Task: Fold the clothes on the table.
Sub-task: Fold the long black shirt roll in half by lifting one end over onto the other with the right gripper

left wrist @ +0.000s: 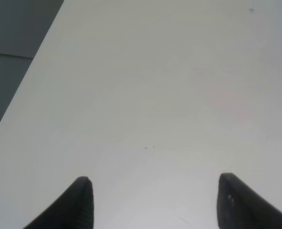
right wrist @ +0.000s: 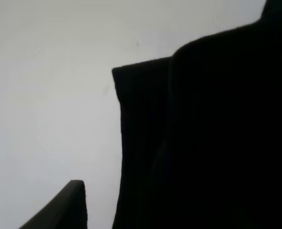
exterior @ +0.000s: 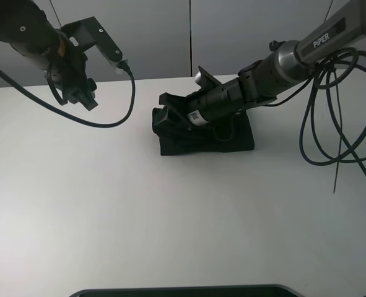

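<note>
The black T-shirt (exterior: 232, 141) lies as a small folded bundle on the white table (exterior: 170, 216), a little right of the middle towards the back. Its print and neck label are hidden. My right gripper (exterior: 164, 116) reaches across the bundle and sits low at its left end. In the right wrist view the shirt (right wrist: 203, 143) fills the right part of the picture. One finger (right wrist: 74, 202) shows set wide beside the cloth edge, the other is hidden in the black. My left gripper (exterior: 83, 94) is raised over the back left, open and empty (left wrist: 152, 186) above bare table (left wrist: 155, 95).
Looped black cables (exterior: 331, 124) hang from the right arm over the table's right side. The left arm's cable (exterior: 111, 120) droops near the table's back left. A dark object (exterior: 183, 291) lies at the front edge. A grey wall stands behind.
</note>
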{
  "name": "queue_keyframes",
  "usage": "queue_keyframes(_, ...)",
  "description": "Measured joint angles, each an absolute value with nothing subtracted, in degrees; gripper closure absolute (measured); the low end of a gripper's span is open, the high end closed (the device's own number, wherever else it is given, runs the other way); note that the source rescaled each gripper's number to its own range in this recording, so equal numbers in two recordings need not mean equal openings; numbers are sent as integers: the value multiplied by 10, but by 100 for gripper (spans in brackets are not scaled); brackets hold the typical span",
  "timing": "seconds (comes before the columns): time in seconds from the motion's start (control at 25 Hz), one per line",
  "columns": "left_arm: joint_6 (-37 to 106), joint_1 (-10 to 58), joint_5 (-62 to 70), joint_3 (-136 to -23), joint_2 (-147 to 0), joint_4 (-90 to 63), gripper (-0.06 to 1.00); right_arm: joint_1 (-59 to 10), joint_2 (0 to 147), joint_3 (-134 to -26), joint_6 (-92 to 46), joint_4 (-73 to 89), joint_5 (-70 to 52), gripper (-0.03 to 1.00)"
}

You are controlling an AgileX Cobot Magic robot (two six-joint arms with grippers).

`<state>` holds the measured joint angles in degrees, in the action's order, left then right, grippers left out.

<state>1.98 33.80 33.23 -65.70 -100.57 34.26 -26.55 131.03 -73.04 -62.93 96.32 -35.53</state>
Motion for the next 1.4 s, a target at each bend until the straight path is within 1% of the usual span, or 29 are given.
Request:
queue_keyframes(0.16, 20, 338, 332, -657, -1006, 343, 3, -265, 1316, -776, -629, 936, -384, 30)
queue_keyframes(0.36, 20, 338, 332, -657, -1006, 343, 3, -260, 1306, -821, -615, 848, -420, 33)
queue_keyframes(0.56, 20, 338, 333, -657, -1006, 343, 3, -257, 1301, -823, -605, 801, -427, 33)
queue_keyframes(0.84, 20, 338, 332, -657, -1006, 343, 3, -257, 1293, -823, -606, 832, -435, 33)
queue_keyframes(1.0, 20, 338, 332, -657, -1006, 343, 3, -257, 1279, -824, -600, 846, -488, 33)
queue_keyframes(1.08, 20, 338, 332, -657, -1006, 343, 3, -257, 1278, -824, -580, 846, -509, 33)
queue_keyframes(1.24, 20, 338, 332, -657, -1006, 343, 3, -257, 1278, -813, -513, 844, -515, 33)
queue_keyframes(1.4, 20, 338, 334, -657, -1006, 343, 3, -257, 1277, -783, -489, 844, -516, 33)
